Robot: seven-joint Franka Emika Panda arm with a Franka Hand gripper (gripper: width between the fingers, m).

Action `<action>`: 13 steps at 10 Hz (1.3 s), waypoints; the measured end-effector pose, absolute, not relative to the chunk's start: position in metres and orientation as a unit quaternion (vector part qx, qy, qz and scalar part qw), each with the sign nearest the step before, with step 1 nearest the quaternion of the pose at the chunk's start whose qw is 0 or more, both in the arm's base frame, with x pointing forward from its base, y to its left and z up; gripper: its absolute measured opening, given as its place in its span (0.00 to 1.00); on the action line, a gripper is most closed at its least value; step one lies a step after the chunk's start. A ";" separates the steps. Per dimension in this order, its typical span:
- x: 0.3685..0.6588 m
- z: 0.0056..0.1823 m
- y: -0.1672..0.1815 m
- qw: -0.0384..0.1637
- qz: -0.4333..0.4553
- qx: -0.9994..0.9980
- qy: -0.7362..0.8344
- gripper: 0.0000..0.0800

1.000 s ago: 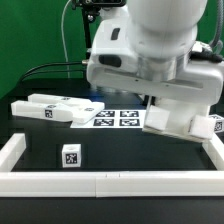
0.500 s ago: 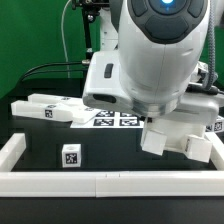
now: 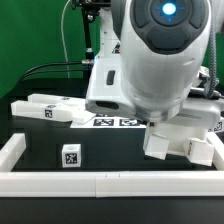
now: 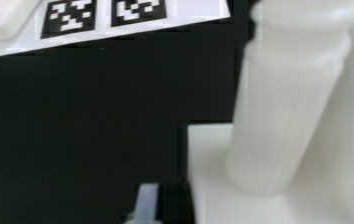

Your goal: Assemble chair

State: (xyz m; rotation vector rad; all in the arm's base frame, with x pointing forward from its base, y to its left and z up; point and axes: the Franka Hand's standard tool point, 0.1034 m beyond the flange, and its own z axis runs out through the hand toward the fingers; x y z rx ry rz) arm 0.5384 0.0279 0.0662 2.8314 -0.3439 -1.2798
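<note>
A white chair part (image 3: 178, 140), blocky with a bar on it, sits low at the exterior view's right, under my arm. In the wrist view the chair part (image 4: 307, 120) fills one side as a tall bar on a flat block. My gripper (image 4: 174, 208) shows only one fingertip (image 4: 147, 205), close beside the block's edge. The other fingertip is hidden by the part. The jaws stand narrow and seem shut on this part. My arm hides the gripper in the exterior view. More white chair parts (image 3: 45, 108) lie at the exterior view's left. A small tagged block (image 3: 70, 156) stands in front.
The marker board (image 3: 112, 123) lies behind the held part and also shows in the wrist view (image 4: 103, 15). A long white border rail (image 3: 110, 182) runs along the front, with side rails at both ends. Another tagged white piece (image 3: 216, 125) sits at the far right.
My arm has moved slightly lower in the exterior view. The chair part under it moved with it, down. The left parts and small block stayed.
</note>
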 end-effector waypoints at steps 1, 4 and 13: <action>0.538 0.065 0.029 0.001 -0.405 0.903 -0.142 0.04; 0.531 0.063 0.024 0.009 -0.412 0.894 -0.173 0.04; 0.525 0.058 0.025 0.034 -0.414 0.905 -0.097 0.04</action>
